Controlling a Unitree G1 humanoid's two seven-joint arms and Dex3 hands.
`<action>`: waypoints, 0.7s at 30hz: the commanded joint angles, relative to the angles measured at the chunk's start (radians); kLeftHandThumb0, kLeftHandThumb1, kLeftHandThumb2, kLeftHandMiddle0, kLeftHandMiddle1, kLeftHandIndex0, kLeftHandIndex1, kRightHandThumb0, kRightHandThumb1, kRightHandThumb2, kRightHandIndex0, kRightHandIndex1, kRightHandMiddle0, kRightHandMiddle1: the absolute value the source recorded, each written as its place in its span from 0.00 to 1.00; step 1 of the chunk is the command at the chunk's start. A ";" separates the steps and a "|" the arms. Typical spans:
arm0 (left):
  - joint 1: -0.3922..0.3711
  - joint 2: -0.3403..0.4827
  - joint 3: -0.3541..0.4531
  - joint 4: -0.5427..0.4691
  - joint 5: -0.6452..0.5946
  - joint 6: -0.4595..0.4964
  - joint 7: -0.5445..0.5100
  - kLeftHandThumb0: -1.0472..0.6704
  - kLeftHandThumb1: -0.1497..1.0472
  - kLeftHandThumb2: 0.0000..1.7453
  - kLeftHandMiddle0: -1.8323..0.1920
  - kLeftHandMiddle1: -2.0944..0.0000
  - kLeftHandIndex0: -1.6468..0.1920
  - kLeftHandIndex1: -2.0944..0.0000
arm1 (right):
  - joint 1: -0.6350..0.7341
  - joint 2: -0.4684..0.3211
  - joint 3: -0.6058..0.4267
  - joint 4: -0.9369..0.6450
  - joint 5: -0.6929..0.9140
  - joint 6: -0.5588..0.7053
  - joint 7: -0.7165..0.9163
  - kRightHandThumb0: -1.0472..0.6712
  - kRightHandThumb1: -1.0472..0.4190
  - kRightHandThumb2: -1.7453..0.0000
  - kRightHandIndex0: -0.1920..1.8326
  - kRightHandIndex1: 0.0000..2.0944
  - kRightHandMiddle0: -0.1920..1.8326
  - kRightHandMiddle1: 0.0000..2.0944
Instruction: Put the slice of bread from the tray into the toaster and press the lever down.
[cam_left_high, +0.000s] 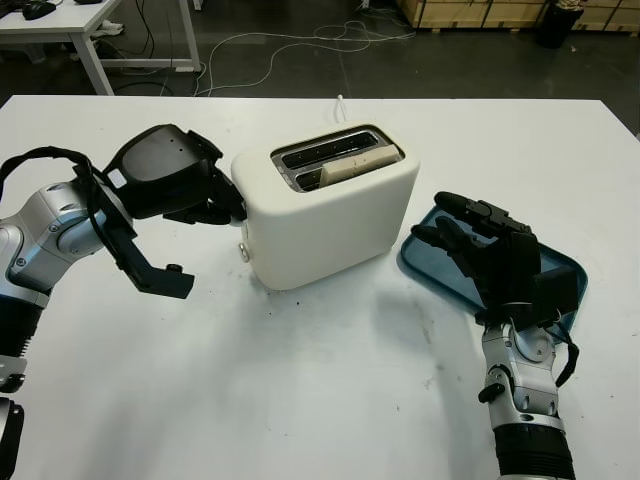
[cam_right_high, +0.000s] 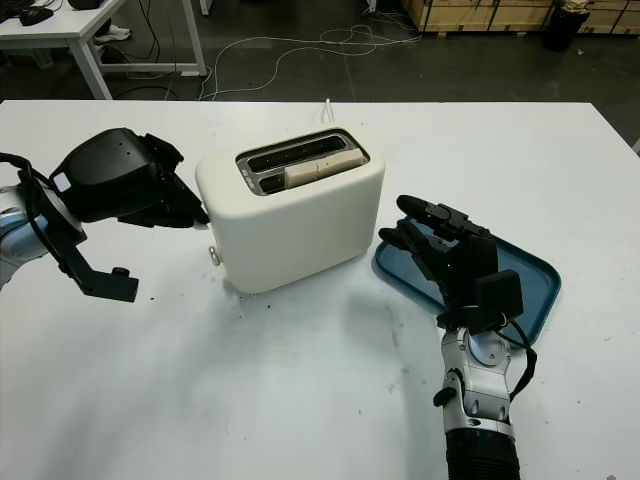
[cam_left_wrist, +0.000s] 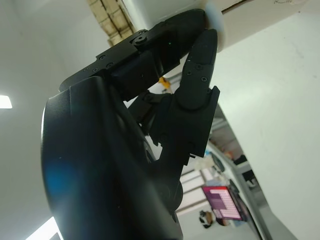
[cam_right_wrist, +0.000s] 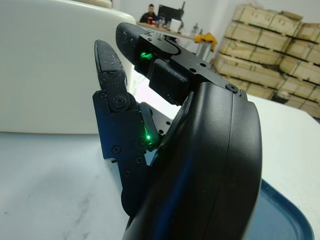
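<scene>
- The bench (cam_left_high: 300, 400) is a broad white surface with a few small dark specks; beyond its far edge lies a dark floor with loose white cables (cam_left_high: 300, 45), the legs of another white table (cam_left_high: 90, 40) at the far left, and stacked wooden crates (cam_left_high: 480, 10) at the far right.
- The toaster (cam_left_high: 330, 215) stands near the middle of the bench: a smooth, cream-white, rounded box with a matte shell and two dark slots in a metal-rimmed top.
- The slice of bread (cam_left_high: 350, 167) sits in the slot nearer the robot, pale and flat, its top edge showing just above the opening.
- The tray (cam_left_high: 570, 270) is a shallow blue rectangle with rounded corners and a raised lip, lying just right of the toaster.
- The left hand (cam_left_high: 205, 205), black and hard-shelled, is at the toaster's left end face; its fingers (cam_left_wrist: 200, 65) are curled together with the tips pressed against the white wall near a small pale round part. It grips nothing, and I cannot tell whether the tips are on the lever.
- The right hand (cam_right_high: 440, 250), also black and jointed, hovers over the near-left part of the tray, fingers extended toward the toaster's side, holding nothing.
</scene>
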 joint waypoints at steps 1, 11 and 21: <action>-0.013 -0.003 -0.008 0.012 0.020 0.001 0.015 0.38 0.82 0.00 0.47 0.29 0.19 0.99 | 0.006 0.001 -0.004 -0.008 0.013 0.003 0.002 0.38 0.11 1.00 0.75 0.00 0.65 0.00; -0.007 0.015 0.050 0.000 -0.017 0.026 0.038 0.38 0.86 0.00 0.49 0.26 0.21 1.00 | 0.006 0.001 -0.003 -0.007 0.014 0.009 0.000 0.37 0.11 1.00 0.74 0.00 0.65 0.00; 0.002 0.016 0.053 0.012 -0.008 0.020 0.056 0.38 0.86 0.00 0.48 0.29 0.20 0.99 | 0.013 0.002 -0.001 -0.011 0.010 0.011 -0.003 0.37 0.11 1.00 0.74 0.00 0.65 0.00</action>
